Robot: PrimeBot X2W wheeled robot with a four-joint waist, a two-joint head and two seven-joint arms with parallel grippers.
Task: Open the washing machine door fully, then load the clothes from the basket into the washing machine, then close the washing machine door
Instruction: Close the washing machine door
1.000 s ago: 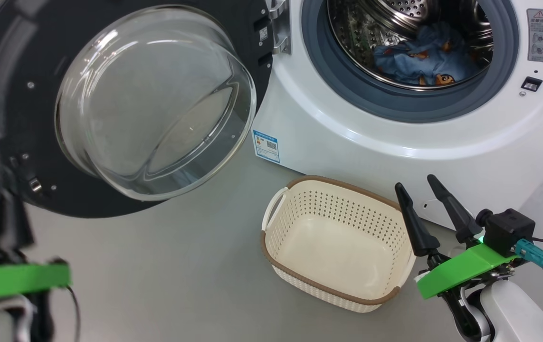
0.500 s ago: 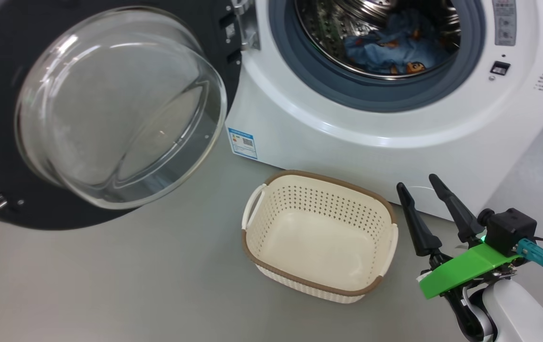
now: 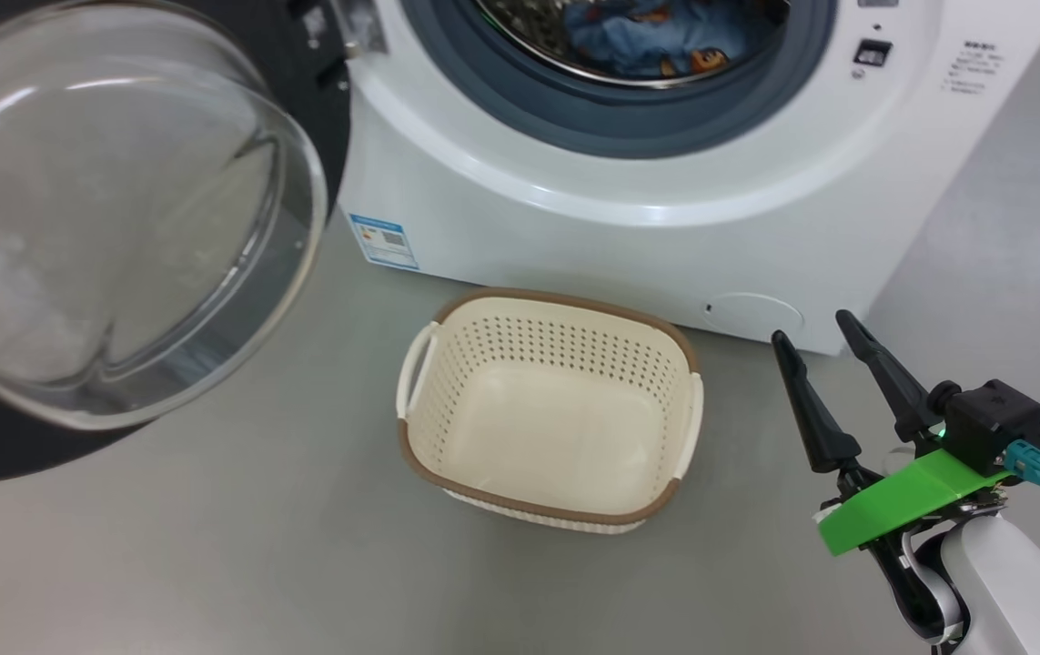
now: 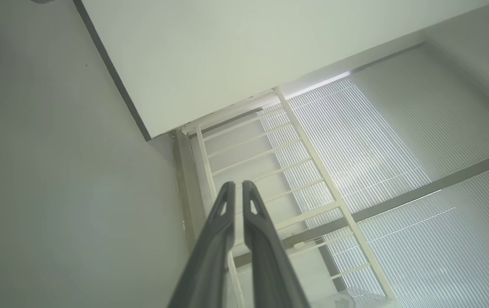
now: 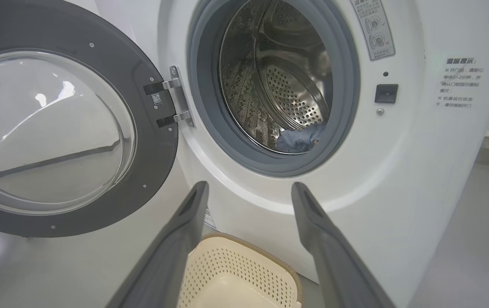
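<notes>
Washing machine door (image 5: 69, 119) swung wide on its left hinge (image 5: 178, 98): rigid, likely heavy, glass (image 3: 119, 218) slick; push at black rim's (image 5: 154, 145) free edge. Clothes (image 3: 647, 36) lie in drum (image 5: 295, 94), basket (image 3: 556, 300) bare. Left gripper (image 4: 238, 184) pinched shut, empty; right gripper (image 3: 811, 327) spread wide, empty.

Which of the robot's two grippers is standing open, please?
The right gripper, fingers spread wide near the basket; the left gripper is shut, fingers together.

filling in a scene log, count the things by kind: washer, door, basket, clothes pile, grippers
washing machine: 1
washing machine door: 1
basket: 1
clothes pile in drum: 1
grippers (left gripper, right gripper): 2
total: 6
</notes>
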